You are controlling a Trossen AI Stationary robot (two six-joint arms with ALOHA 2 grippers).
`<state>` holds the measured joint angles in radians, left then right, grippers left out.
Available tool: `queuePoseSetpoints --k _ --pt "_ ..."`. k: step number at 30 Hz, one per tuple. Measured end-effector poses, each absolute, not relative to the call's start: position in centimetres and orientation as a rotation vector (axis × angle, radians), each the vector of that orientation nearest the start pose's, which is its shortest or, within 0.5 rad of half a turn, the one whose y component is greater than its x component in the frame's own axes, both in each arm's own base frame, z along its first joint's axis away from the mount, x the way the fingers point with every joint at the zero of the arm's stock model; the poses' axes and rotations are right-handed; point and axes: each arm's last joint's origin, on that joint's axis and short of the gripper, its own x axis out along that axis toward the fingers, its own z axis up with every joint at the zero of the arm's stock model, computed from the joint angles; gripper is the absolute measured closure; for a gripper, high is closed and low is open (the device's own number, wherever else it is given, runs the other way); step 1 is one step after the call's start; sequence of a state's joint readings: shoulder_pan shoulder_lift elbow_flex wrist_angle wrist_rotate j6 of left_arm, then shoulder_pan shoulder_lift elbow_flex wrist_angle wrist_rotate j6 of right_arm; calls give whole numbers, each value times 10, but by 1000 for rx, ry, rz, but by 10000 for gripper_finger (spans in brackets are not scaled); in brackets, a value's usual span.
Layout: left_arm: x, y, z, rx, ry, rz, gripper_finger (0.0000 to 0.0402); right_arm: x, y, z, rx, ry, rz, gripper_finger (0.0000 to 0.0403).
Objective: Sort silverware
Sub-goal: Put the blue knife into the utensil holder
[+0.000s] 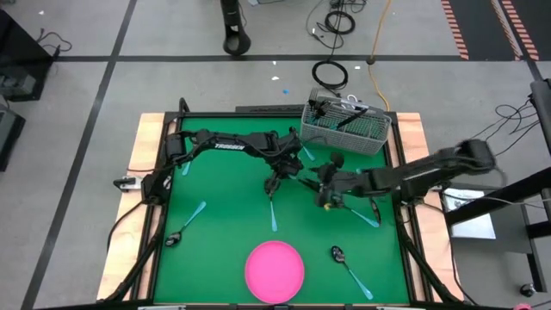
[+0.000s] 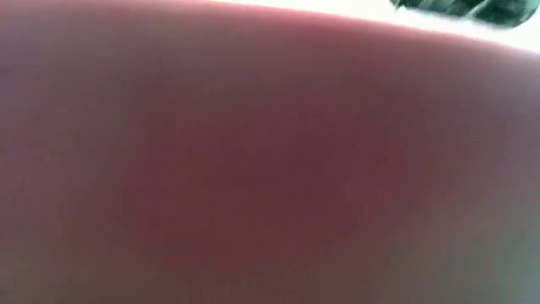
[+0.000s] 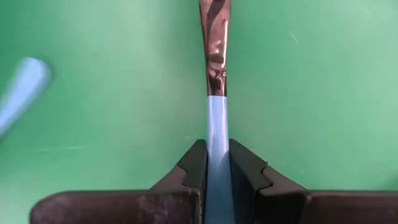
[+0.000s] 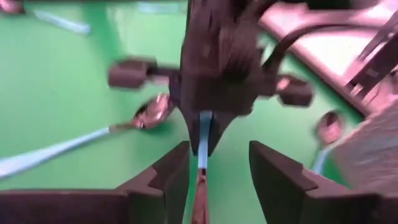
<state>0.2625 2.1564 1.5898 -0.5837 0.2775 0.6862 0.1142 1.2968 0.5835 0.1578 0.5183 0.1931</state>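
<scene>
Left wrist view: left gripper (image 3: 217, 177) clenched on utensil's (image 3: 216, 68) blue handle, metal end pointing straight ahead; right gripper (image 4: 219, 171) released around it mid-table.

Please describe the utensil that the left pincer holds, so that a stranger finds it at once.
Start at the grey mesh basket and go toward the pink plate. At mid-mat the left pincer is shut on a blue-handled utensil. Unlike its neighbours lying loose, it is gripped.
</scene>
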Motion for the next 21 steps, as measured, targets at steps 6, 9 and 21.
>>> queuePoseSetpoints --k 6,9,21 --pt "419 122 195 250 986 -328 364 201 23 218 -51 400 -534 245" --pt "406 139 209 107 939 -359 364 171 22 213 -39 322 -581 249" --pt "431 145 259 -49 332 -579 364 123 16 205 60 29 -366 252"
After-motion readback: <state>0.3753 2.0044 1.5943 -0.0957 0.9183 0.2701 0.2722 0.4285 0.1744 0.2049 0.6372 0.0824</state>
